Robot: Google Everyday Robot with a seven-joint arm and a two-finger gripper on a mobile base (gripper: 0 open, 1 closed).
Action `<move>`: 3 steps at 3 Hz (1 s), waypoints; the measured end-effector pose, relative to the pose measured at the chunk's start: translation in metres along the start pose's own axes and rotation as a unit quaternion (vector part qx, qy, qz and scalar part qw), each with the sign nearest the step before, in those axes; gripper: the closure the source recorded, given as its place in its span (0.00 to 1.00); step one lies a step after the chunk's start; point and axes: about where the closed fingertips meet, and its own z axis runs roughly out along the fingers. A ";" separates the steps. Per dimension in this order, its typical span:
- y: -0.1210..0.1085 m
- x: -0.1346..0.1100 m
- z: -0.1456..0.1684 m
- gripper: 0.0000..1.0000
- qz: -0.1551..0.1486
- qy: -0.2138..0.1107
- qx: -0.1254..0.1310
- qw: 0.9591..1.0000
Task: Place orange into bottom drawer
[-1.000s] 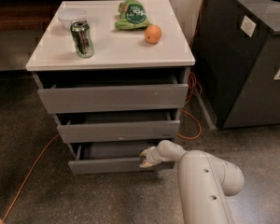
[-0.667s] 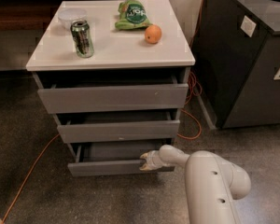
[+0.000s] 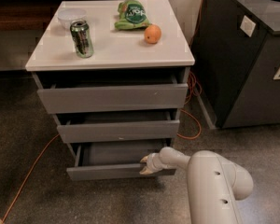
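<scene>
The orange (image 3: 152, 33) sits on the white top of the drawer unit (image 3: 109, 45), at the right, just below a green snack bag (image 3: 132, 15). The bottom drawer (image 3: 107, 171) is pulled partly out, and its shallow grey box is visible and empty. My gripper (image 3: 144, 165) is at the drawer's front edge on the right side, low near the floor, far below the orange. My white arm (image 3: 210, 181) reaches in from the lower right.
A green drinks can (image 3: 81, 38) and a clear bowl (image 3: 71, 17) stand on the top at the left. The top and middle drawers are slightly out. A dark bin cabinet (image 3: 252, 55) stands to the right. An orange cable (image 3: 32, 167) runs across the floor.
The bottom drawer front has come a little further out. My arm's body has shifted a little to the right, while the gripper stays at the drawer front.
</scene>
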 end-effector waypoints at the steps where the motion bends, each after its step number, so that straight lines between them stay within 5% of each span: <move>1: 0.022 -0.002 0.000 1.00 0.003 -0.006 -0.003 1.000; 3: 0.035 -0.007 -0.006 1.00 0.006 -0.009 -0.004 1.000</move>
